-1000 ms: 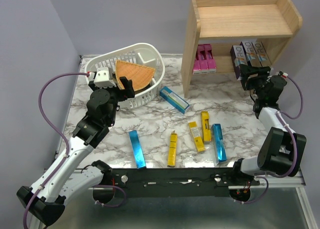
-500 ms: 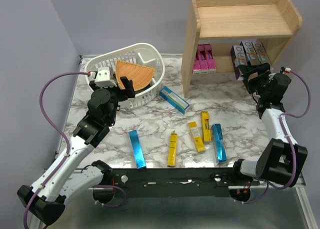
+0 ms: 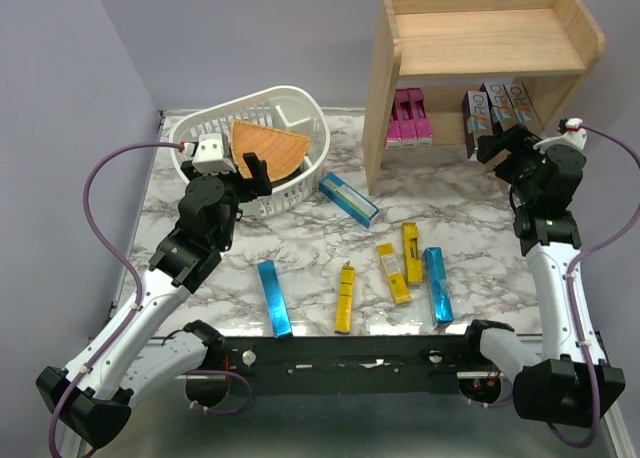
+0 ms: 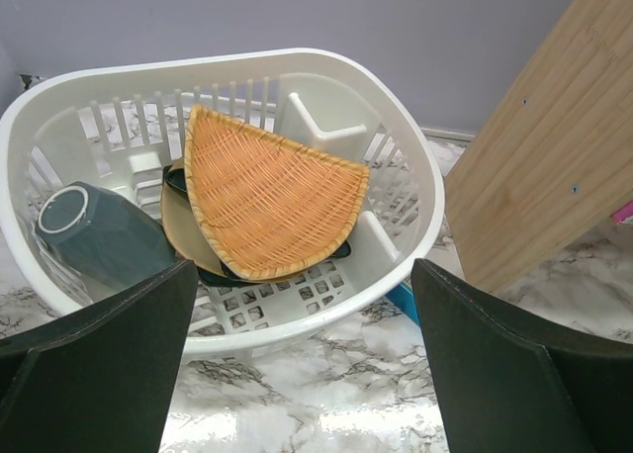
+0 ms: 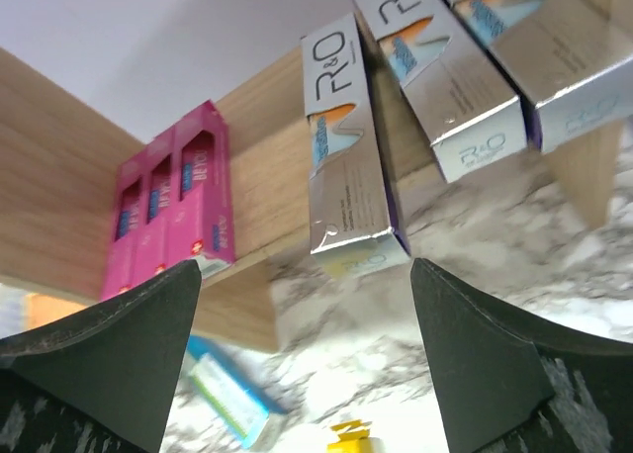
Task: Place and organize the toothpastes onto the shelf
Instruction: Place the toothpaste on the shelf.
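Observation:
The wooden shelf stands at the back right. On its lower tier lie pink cartons and three purple-silver cartons, also in the right wrist view. On the table lie three yellow cartons, two long blue-silver cartons and a blue carton by the basket. My right gripper is open and empty just in front of the purple-silver cartons. My left gripper is open and empty at the white basket's front rim.
The white slotted basket at back left holds an orange woven wedge, a grey cup and a plate. The shelf's side panel stands right of the basket. Walls close the back and left.
My right arm has lifted and drawn back from the lower tier, its gripper a little higher. The left arm has barely moved.

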Controlling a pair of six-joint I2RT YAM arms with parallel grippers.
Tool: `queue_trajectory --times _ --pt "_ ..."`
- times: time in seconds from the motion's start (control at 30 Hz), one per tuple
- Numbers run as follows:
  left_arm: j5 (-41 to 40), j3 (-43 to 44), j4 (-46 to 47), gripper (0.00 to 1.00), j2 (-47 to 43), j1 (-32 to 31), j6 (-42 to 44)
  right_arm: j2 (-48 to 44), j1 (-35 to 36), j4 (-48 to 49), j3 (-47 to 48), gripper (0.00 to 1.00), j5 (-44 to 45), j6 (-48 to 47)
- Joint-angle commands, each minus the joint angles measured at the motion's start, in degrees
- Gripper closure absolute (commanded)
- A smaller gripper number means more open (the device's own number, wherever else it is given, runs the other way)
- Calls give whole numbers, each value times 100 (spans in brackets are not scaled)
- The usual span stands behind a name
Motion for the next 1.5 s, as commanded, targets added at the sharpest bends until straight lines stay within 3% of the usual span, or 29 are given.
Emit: queue_trajectory --times 0.0,0.13,0.33,0.7,0.97,1.27,1.47 --pt "26 -13 61 1 29 24 42 206 816 -234 232 5 1427 -1543" --pt "17 -13 61 1 38 24 60 462 1274 101 250 8 2268 -2413" --pt "-18 -13 70 1 38 24 95 822 1511 136 530 18 2930 -2714" --pt "-62 -22 78 1 29 24 148 1569 1503 -57 1093 21 3019 -2793" --pt "-53 -30 87 1 21 24 156 1631 1512 -57 1067 23 2589 -2811" --pt "-79 -39 96 1 47 24 192 1798 1512 -13 1059 23 2772 -2872" --pt "-88 -39 96 1 47 24 209 1947 1511 48 1085 29 2781 -2960"
